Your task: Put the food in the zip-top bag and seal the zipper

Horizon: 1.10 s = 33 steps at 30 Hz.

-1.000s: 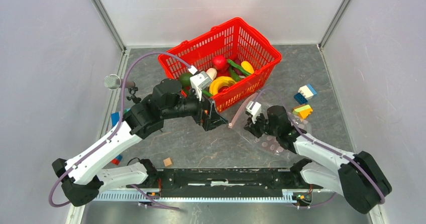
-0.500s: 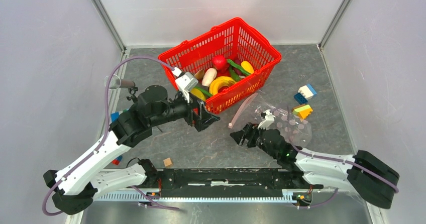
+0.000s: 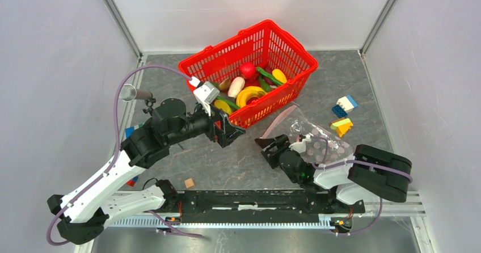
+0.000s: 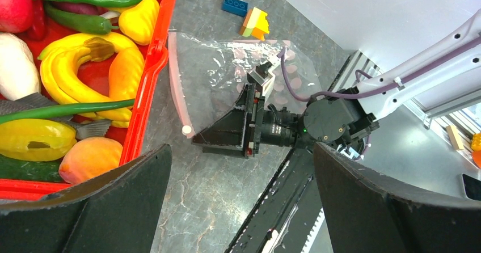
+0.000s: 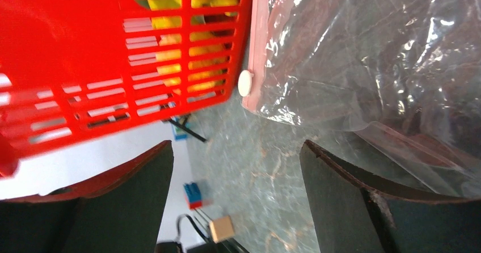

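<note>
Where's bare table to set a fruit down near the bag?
Bare grey table lies between left gripper, right gripper and small wooden cube; also between red mesh basket and right wall. Crowded where coloured building bricks sit beside the clear dotted bag.

One zip-top bag [image 3: 306, 123] — one basket [image 3: 291, 44]

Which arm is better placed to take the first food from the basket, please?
Probably the left arm: its jaws stand open beside the basket with the food, while the right arm's jaws sit by the bag's zipper.
</note>
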Available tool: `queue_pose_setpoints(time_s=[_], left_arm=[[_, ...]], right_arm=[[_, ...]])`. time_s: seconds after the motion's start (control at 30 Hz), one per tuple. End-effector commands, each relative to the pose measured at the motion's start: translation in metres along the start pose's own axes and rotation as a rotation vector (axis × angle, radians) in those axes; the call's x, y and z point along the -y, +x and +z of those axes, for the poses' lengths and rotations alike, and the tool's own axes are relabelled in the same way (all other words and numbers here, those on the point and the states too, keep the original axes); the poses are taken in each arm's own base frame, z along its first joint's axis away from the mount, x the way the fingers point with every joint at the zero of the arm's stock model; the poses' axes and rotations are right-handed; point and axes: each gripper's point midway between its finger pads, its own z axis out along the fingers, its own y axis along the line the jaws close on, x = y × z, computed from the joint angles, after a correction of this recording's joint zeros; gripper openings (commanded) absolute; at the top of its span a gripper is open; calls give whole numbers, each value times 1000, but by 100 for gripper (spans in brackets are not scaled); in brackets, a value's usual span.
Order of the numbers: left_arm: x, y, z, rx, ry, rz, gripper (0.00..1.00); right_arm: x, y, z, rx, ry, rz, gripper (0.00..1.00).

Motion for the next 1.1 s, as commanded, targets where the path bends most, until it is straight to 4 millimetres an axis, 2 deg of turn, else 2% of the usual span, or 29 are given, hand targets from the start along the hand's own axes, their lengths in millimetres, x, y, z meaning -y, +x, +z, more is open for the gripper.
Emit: queue_pose_setpoints(time_s=[0.0, 0.17, 0.23, 0.3, 0.4, 0.43, 0.47, 0.57, 0.63, 0.77, 0.83, 0.93, 1.0, 1.07], left_arm=[[0, -7, -4, 24, -7, 16, 100], [5, -6, -1, 8, 16, 9, 100], [3, -5, -2, 7, 10, 9, 100], [1, -5, -3, 10, -2, 13, 100], [0, -5, -3, 12, -8, 14, 100], [1, -5, -3, 9, -4, 13, 100], [2, -5, -3, 7, 0, 11, 100], [1, -4, -1, 6, -2, 11, 100], [1, -4, -2, 6, -1, 13, 100], [0, -1, -4, 5, -6, 12, 100], [-1, -1, -6, 10, -12, 14, 100], [-1, -2, -5, 15, -10, 12, 100], [0, -1, -4, 17, 0, 9, 100], [2, -1, -2, 14, 8, 6, 100]], right_arm=[[-9, -24, 16, 183, 4, 220, 85], [22, -34, 24, 277, 100, 292, 77], [27, -38, 22, 302, 112, 221, 69], [33, -43, 20, 324, 144, 155, 67], [46, -54, 12, 361, 191, 125, 52], [45, -58, 10, 361, 186, 92, 44], [38, -60, 9, 354, 160, 40, 42], [11, -57, 7, 308, 111, -192, 45], [2, -56, 5, 267, 119, -380, 45], [-36, -43, -7, 102, -16, -781, 58], [-34, -47, -17, 57, 37, -889, 66], [-19, -75, -31, 93, 145, -1011, 83], [-15, -94, -32, 124, 193, -1081, 92], [-21, -98, -25, 98, 162, -1189, 96]])
